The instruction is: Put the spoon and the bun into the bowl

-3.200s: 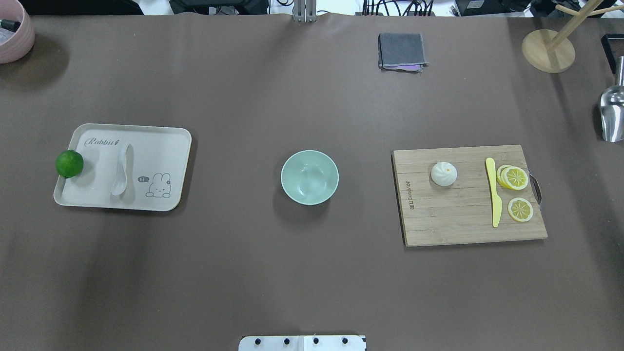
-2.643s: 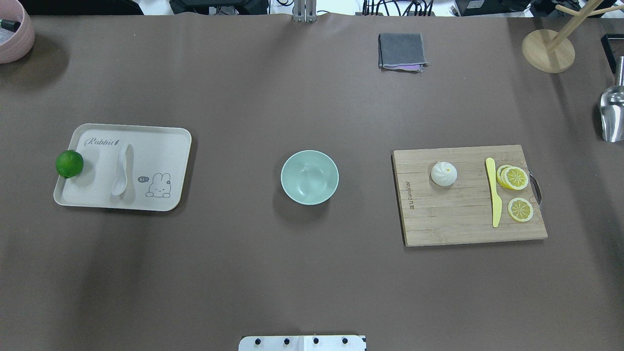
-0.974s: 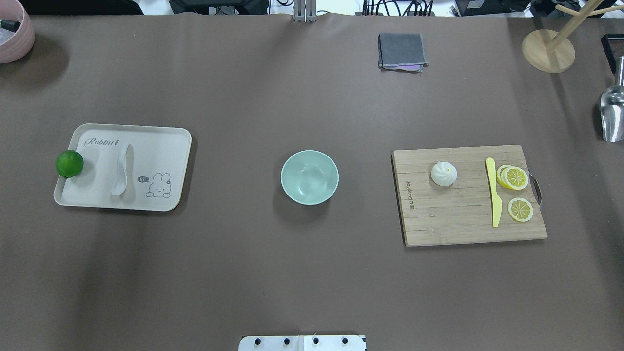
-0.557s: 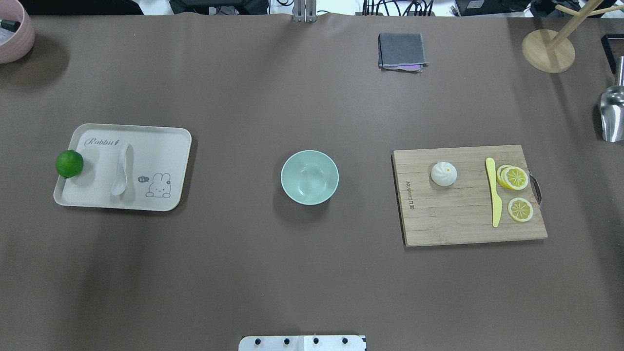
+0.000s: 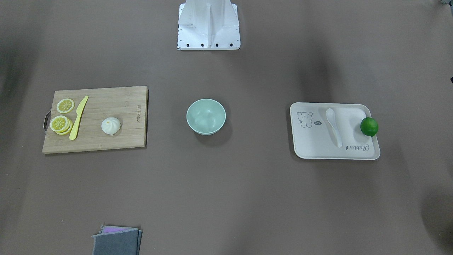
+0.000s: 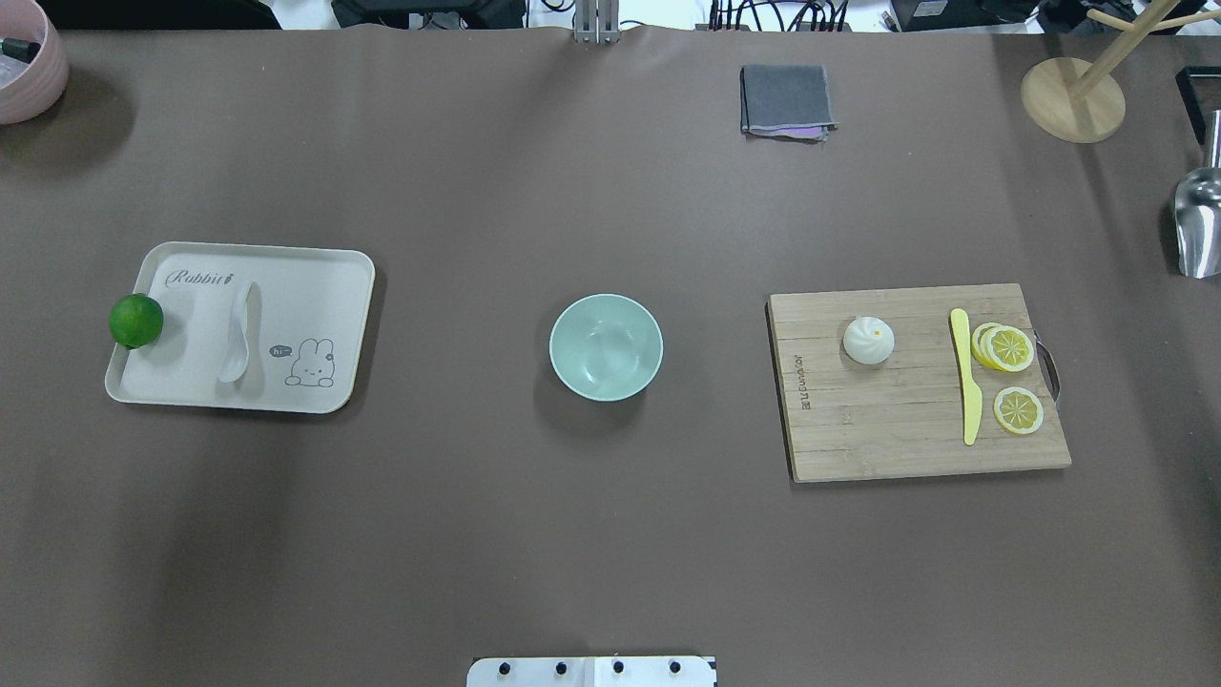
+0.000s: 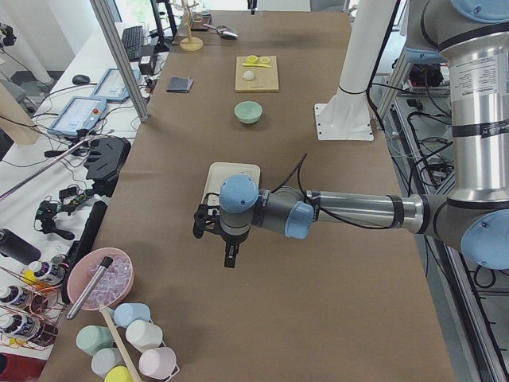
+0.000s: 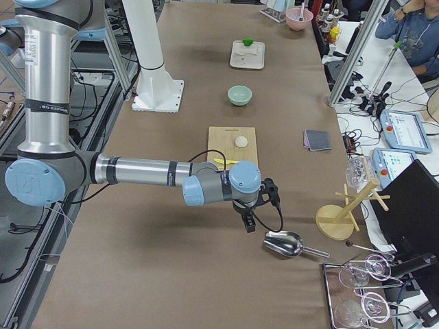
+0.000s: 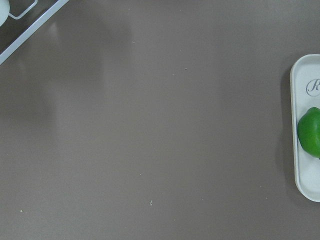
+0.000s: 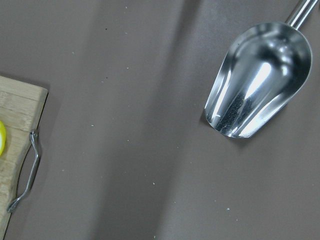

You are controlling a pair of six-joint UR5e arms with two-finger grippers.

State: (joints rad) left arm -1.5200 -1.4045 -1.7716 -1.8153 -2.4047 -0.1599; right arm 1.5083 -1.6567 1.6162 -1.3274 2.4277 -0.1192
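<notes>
The white spoon (image 6: 236,334) lies on a cream rabbit tray (image 6: 315,286) at the table's left. The white bun (image 6: 868,341) sits on a wooden cutting board (image 6: 887,448) at the right. The mint-green bowl (image 6: 606,346) stands empty between them. Neither gripper shows in the overhead or front-facing views. In the exterior left view my left gripper (image 7: 228,259) hangs over bare table, on the side of the tray away from the bowl. In the exterior right view my right gripper (image 8: 250,225) hangs beyond the board, near a metal scoop. I cannot tell whether either is open or shut.
A green lime (image 6: 135,321) rests on the tray's left rim. A yellow plastic knife (image 6: 966,382) and lemon slices (image 6: 1006,348) lie on the board. A metal scoop (image 10: 260,80), a wooden stand (image 6: 1072,99), a folded grey cloth (image 6: 786,99) and a pink bowl (image 6: 29,67) sit at the edges.
</notes>
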